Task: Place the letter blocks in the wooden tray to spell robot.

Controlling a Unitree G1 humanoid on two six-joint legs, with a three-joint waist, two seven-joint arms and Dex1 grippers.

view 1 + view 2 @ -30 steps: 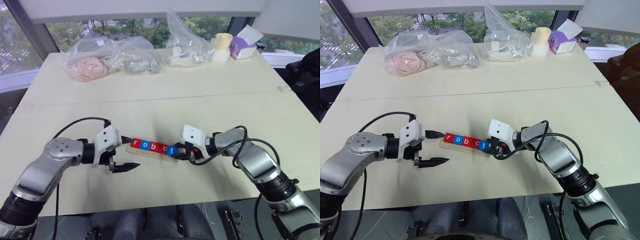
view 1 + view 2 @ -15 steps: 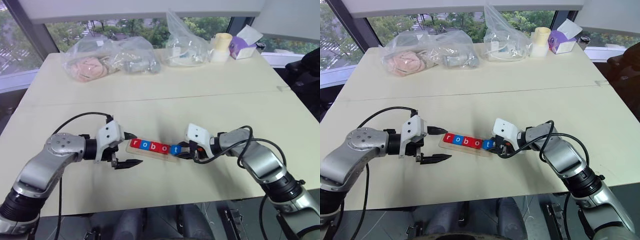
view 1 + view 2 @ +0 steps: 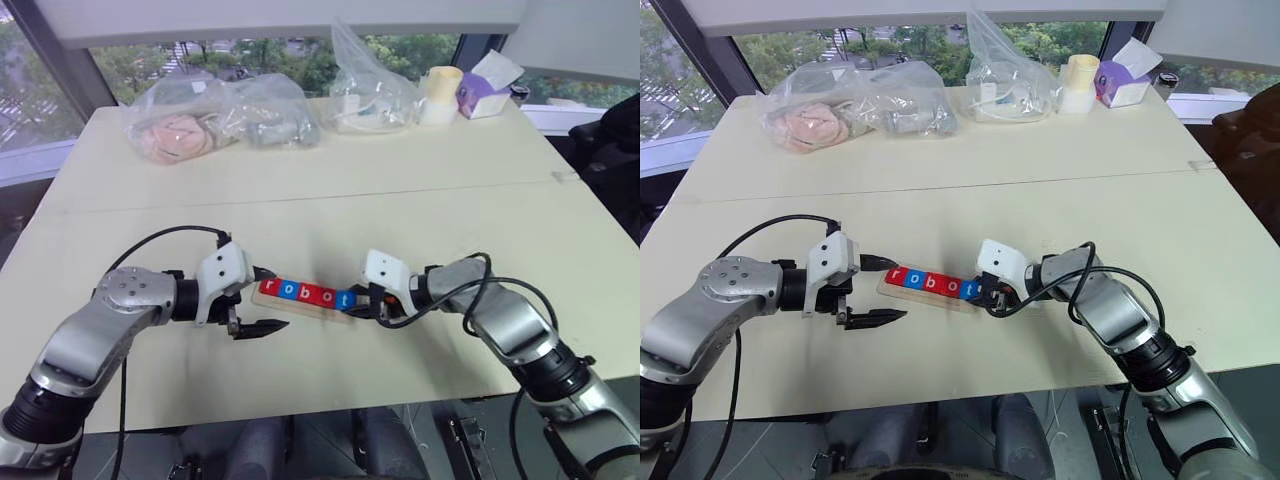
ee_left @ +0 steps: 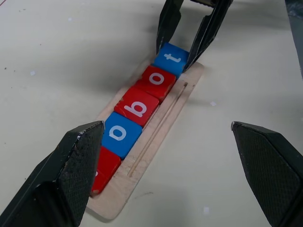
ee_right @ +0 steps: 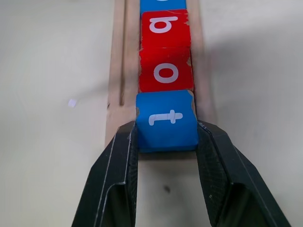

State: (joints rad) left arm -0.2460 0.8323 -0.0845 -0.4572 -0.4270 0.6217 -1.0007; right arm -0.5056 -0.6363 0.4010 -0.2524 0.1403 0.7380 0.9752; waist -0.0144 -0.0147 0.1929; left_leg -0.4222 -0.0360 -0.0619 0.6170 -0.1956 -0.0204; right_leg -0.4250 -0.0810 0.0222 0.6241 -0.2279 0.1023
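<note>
Right gripper [image 5: 165, 137]: two black textured fingers clamped on the side faces of the blue "t" block [image 5: 166, 120], a flat square tile with a white lowercase letter, seated at the near end of the wooden tray [image 5: 116, 71].

Left gripper [image 3: 262, 301]: black wedge-shaped fingers spread wide, nothing between them, hovering at the tray's opposite end, at 9 o'clock of the row in the head view; one finger [image 3: 262, 327] lies just in front of the tray.

Letter blocks [image 4: 137, 113]: five tiles, edge to edge in one line, reading r-o-b-o-t; order red, blue, red, red, blue. Glossy painted faces, slightly chipped corners.

Wooden tray: long narrow pale wood strip with rounded corners and a thin groove running beside the tiles; lies on the near half of the table, at 6 o'clock of its centre.

Table [image 3: 400, 200]: matte cream top with a seam across.

Far edge, 12 o'clock: clear plastic bags [image 3: 225, 115] with soft contents; a cream cylinder [image 3: 443, 94]; a purple tissue box [image 3: 485, 92].
</note>
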